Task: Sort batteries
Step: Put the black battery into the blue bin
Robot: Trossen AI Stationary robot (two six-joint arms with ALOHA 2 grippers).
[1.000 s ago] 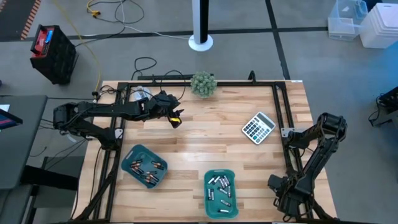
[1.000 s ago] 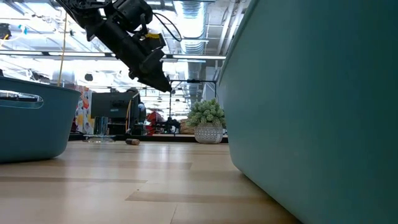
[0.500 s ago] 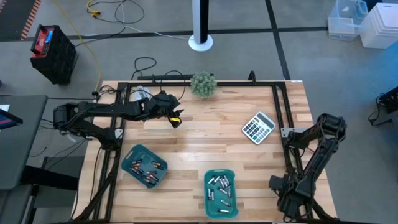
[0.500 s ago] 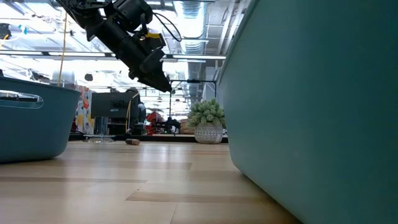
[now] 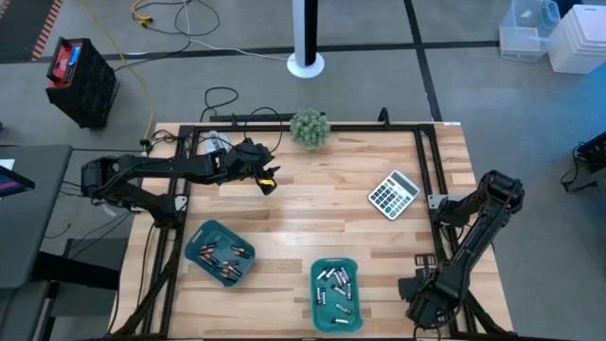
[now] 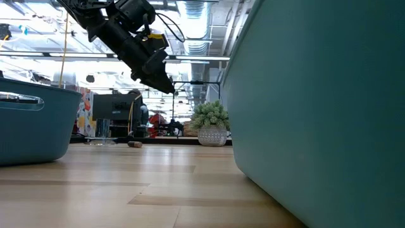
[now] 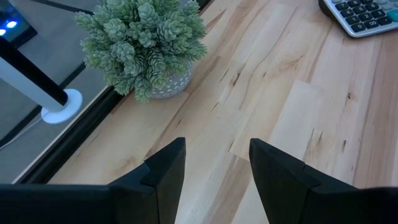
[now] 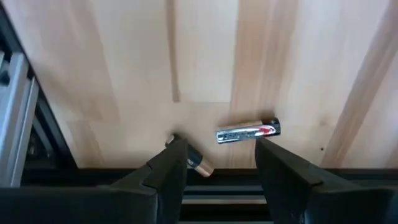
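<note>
My right gripper low at table's near right corner, fingers apart over silvery battery and dark copper-ended battery. Left gripper parted, empty, near potted plant. Rest sorted in teal trays, save one on table toward far left.

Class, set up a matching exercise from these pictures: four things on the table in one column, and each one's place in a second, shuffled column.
Things:
1. plant
2. calculator
3. tray of dark batteries
4. tray of silvery batteries

Places:
A. near edge, middle of the table
B. far edge
C. right part, beside the frame
D. near the left corner

Pairs: 1-B, 2-C, 3-D, 4-A
</note>
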